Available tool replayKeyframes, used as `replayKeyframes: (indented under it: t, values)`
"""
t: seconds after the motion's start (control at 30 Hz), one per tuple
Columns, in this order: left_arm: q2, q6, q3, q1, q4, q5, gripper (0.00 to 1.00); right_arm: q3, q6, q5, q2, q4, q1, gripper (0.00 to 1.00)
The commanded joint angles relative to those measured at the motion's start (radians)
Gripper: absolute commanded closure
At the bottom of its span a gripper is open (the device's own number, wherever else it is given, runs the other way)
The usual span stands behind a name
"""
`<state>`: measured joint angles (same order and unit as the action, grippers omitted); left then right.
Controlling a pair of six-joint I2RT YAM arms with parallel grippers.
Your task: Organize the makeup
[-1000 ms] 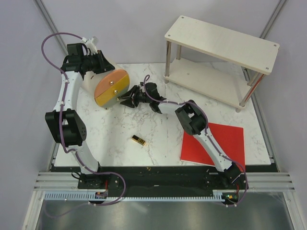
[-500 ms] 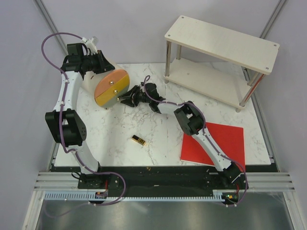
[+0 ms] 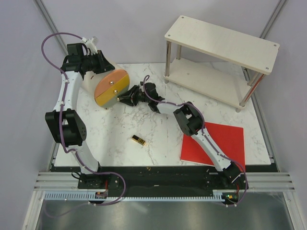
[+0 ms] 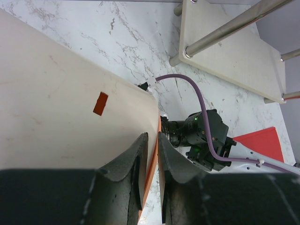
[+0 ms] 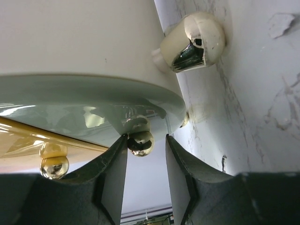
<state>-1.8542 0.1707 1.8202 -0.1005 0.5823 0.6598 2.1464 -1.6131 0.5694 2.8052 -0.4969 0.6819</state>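
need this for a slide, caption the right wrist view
Right end effector straddling a gold ball knob on the case, jaws not yet closed.

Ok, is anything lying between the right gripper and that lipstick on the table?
Nothing visible: only bare tabletop lies between the right gripper and the lipstick. The gripper is occupied, though, its jaws standing either side of a gold knob on the case.

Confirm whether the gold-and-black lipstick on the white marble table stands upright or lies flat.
Lies flat: the lipstick shows its whole length along the table.
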Motion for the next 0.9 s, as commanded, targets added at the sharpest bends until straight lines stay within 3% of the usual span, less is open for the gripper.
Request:
replayKeyframes:
  t: [0.0, 0.4, 0.5, 0.6, 0.87]
  values:
    - [-0.080, -0.025, -0.064, -0.018, 0.264, -0.120, 0.75, 0.047, -0.010, -0.009, 0.022, 0.001, 0.024, 0.56]
    - [-0.082, -0.027, -0.059, -0.016, 0.264, -0.120, 0.75, 0.021, -0.047, -0.054, 0.028, -0.005, 0.053, 0.64]
    - [-0.082, -0.027, -0.059, -0.016, 0.263, -0.121, 0.75, 0.020, -0.073, -0.055, 0.034, -0.011, 0.057, 0.70]
    - [-0.080, -0.028, -0.059, -0.016, 0.264, -0.123, 0.75, 0.000, -0.112, -0.052, 0.037, -0.069, 0.058, 0.84]
    - [-0.082, -0.030, -0.061, -0.018, 0.264, -0.132, 0.75, -0.124, -0.130, -0.039, -0.022, -0.121, 0.050, 0.95]
